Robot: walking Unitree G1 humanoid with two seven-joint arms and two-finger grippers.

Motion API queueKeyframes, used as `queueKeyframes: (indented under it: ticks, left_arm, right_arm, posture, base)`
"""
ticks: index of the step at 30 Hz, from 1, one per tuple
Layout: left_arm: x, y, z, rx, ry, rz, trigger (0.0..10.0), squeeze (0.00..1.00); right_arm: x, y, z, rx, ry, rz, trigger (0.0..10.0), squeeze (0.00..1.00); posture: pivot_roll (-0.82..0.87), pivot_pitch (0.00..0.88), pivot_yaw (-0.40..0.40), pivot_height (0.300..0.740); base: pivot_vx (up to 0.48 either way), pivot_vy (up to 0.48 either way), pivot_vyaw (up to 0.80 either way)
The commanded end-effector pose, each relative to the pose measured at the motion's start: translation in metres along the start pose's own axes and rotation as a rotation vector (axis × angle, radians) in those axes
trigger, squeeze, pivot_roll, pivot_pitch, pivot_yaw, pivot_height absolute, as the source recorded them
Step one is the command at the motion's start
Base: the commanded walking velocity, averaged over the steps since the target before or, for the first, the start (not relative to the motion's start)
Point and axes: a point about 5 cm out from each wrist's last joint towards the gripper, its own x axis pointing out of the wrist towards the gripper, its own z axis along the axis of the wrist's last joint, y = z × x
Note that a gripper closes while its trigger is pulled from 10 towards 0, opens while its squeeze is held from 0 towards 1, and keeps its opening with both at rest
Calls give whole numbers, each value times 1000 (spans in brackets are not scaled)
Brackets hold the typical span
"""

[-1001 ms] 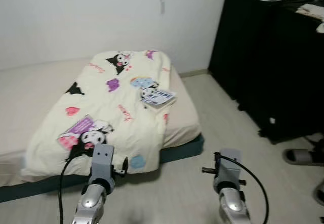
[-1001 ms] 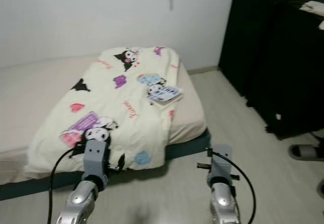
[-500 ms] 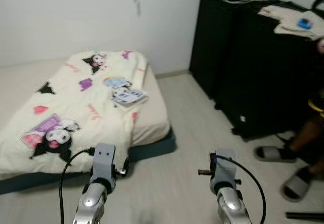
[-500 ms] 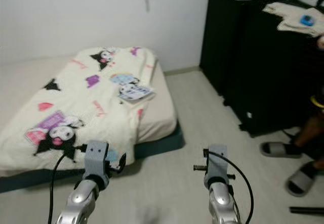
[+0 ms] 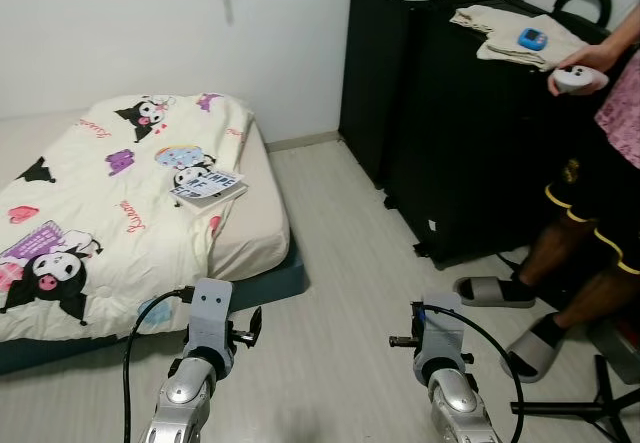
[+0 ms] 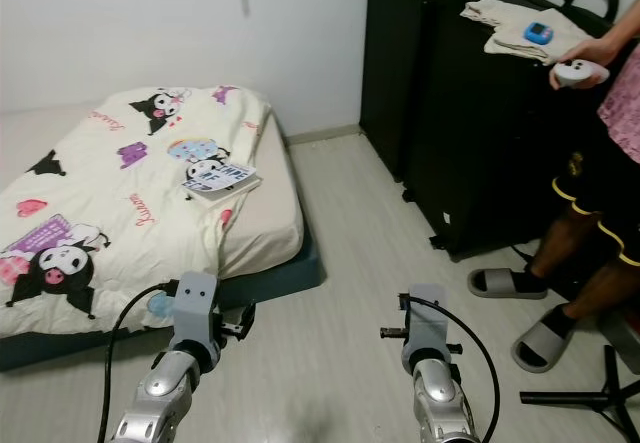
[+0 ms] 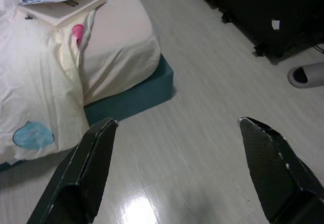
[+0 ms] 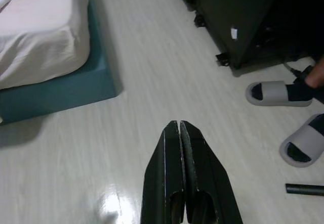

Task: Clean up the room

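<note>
One book (image 5: 208, 185) on bed (image 5: 262, 225), ten o'clock; two slippers, three o'clock. Left gripper (image 7: 177, 171) spread, empty; right gripper (image 8: 180, 171) pressed together, empty.

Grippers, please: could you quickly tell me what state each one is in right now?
Left gripper: open, holding nothing, above the floor beside the bed.
Right gripper: closed, holding nothing, above the floor.

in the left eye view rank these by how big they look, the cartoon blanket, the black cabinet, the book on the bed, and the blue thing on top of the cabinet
1. Black cabinet and cartoon blanket: they look about alike, and the blanket is cut by the frame edge, so I won't rank them.
2. Book.
3. Blue thing, smallest, though it is nearer than the book.
</note>
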Motion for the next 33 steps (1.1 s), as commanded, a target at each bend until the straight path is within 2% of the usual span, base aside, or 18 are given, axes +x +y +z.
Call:
queueKeyframes:
  ticks: [1,8,12,17,33]
  left_arm:
    - [-3,4,-6,12,32,3,10000,0]
    - [-2,6,-4,14,20,20,10000,0]
    - [-1,8,-1,-1,-3,38,10000,0]
    - [0,7,2,-10,-14,36,10000,0]
    - [0,6,3,-30,-25,30,10000,0]
  right_arm:
    - [-1,4,-5,19,29,7,10000,0]
    - [0,5,-4,16,30,27,10000,0]
    - [2,16,-1,6,25,96,10000,0]
    - [3,20,1,-12,20,127,10000,0]
    - [4,20,2,-9,27,132,10000,0]
  posture:
    - [13,116,-6,740]
    - [14,115,-7,740]
    - [9,116,-9,740]
    - [8,116,-11,740]
    - [5,115,-10,740]
  base:
    - [0,0,0]
    - [0,0,0]
    - [0,0,0]
    - [0,0,0]
    - [303,0,0]
